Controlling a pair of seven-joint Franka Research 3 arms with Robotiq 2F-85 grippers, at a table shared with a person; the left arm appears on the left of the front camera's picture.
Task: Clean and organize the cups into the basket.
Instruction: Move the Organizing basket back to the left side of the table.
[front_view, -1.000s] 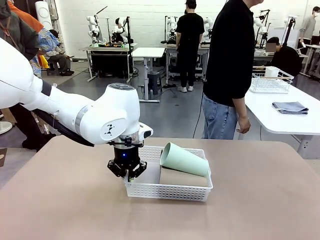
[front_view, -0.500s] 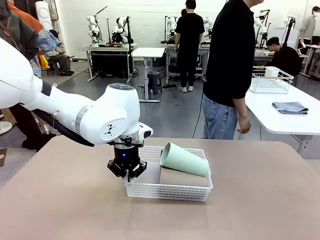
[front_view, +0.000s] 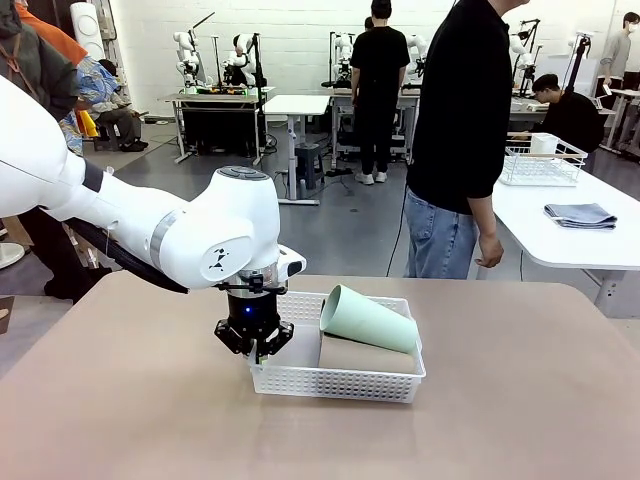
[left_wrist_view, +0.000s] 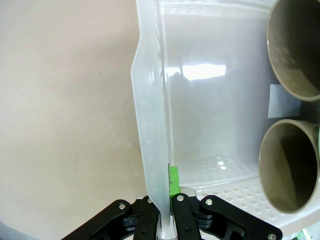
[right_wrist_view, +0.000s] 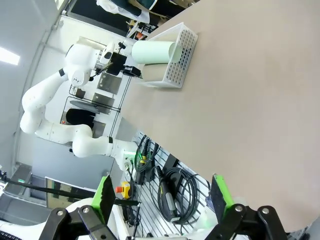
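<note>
At a shared brown table, the left gripper stands clamped on the left end wall of the white lattice basket; in the left wrist view, its green pad presses the thin plastic wall from inside. The basket sits near the table's middle with its long axis running left to right, stretching away to the right of that claw, so any pull or push would likely carry it along this line. Three cups can be counted: one mint green cup lying tilted on top, mouth toward the left, and two tan cups on their sides beneath, mouths also facing the gripped end. Only one tan body is plain from the front, so the second rests on the wrist view. The right gripper hangs well apart at the table's near edge, jaws spread wide and empty; the left arm is clearly the nearer. A person in a black top stands at the far side, hands off the table.
</note>
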